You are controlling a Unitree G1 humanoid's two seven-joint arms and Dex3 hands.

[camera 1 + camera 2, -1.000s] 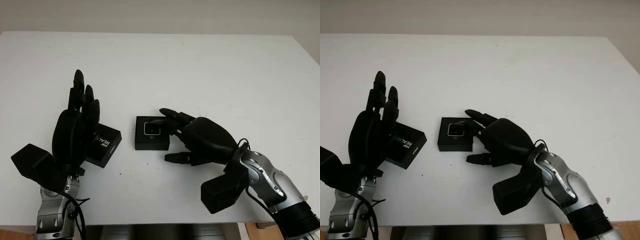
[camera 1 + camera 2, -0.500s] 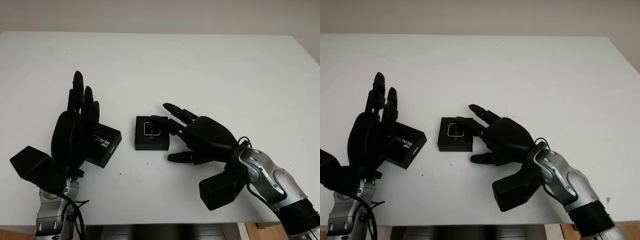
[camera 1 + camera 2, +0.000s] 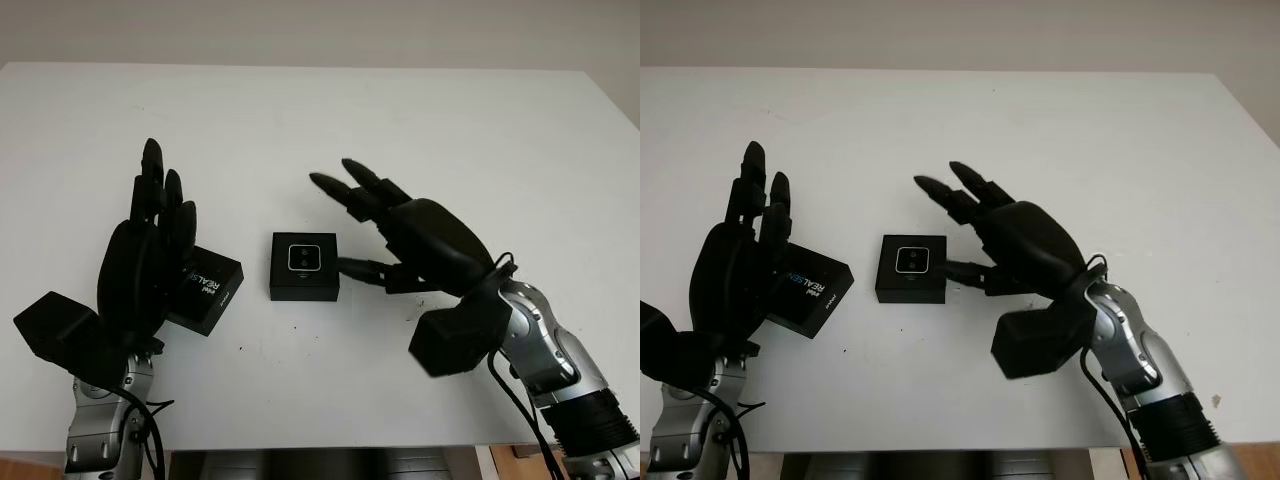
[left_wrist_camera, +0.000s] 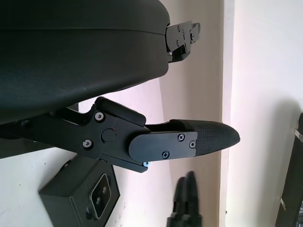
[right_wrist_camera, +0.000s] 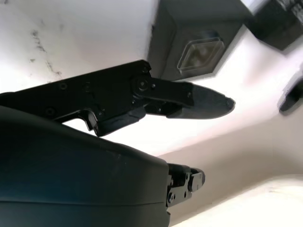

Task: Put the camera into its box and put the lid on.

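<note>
1. The right hand (image 3: 385, 235) hangs above the white table (image 3: 430, 120), just to the right of the box, and holds nothing: it is open.
2. Two of its fingers (image 3: 345, 190) reach up and to the left, past the box's upper right corner; the third, the thumb (image 3: 365, 268), points left at the box's right side, near it. Whether the thumb tip touches the box cannot be told.
3. In the right wrist view the thumb (image 5: 189, 101) crosses just beside the box (image 5: 189, 42), and the camera's glass face (image 5: 199, 56) looks out of the open top.
4. The left hand (image 3: 145, 265) stands at the table's left side, palm turned toward the middle, fingers pointing up and away from the robot. It is open and grips nothing.
5. The lid (image 3: 208, 290), a deep, box-shaped black piece with white and blue lettering, lies on the table just right of the left hand and partly behind it in the eye views. Contact between hand and lid cannot be judged.
6. The box (image 3: 304, 267), small, black and square, sits near the table's middle, between the two hands, well apart from the lid.
7. The camera (image 3: 304, 258) already rests inside the box, lens face upward, and the box is not covered.
8. In the left wrist view the box (image 4: 83, 198) with the camera in it lies beyond the left thumb (image 4: 189, 139).
</note>
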